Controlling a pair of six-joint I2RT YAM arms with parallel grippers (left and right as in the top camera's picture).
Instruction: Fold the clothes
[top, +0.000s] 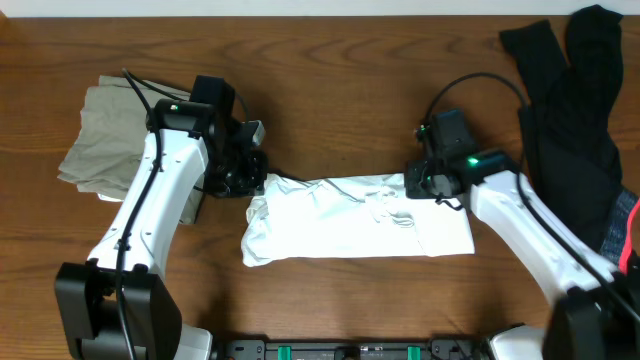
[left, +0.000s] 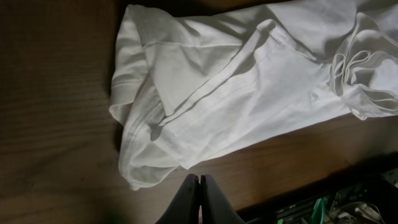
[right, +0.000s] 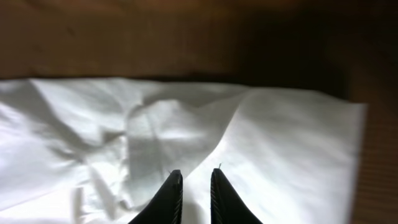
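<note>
White T-shirt (top: 360, 220) folded into a long band at the near middle of the table (top: 330, 90), its long axis running side to side.

Its bunched end points toward the left arm and its squarer end toward the right. At the far left corner the left gripper (left: 199, 179) has its fingers pressed together, pinching nothing. At the far right corner the right gripper (right: 194, 171) hangs over the cloth, narrowly parted. Farther back, a grey-olive garment (top: 105, 135) lies left and a black garment (top: 570, 100) right.
</note>
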